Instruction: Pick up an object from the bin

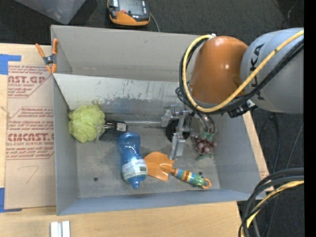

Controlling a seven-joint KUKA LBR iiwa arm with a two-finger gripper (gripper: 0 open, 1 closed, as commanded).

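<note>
One orange toy shovel (157,164) lies near the bin's (94,181) front wall, just at seven o'clock from the claw (178,143). At the claw's three o'clock sits a dark red bunch (205,144). Whether the claw is spread or pressed together, I cannot tell.

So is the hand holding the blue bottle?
No, the blue bottle lies on the bin floor left of the hand, next to the orange shovel.

1. Cardboard sheet (27,132), left edge of frame: red print, repeated in blocks. "CAST" in large letters; beneath it, "CELL-CAST ACRYLIC SHEET". The smaller lines are too fine to read.
2. Grey arm casing (276,73), upper right: black letters "KA", the start of the word hidden.
3. Blue bottle (129,149), lower centre of bin: white label (134,170), print illegible.
</note>
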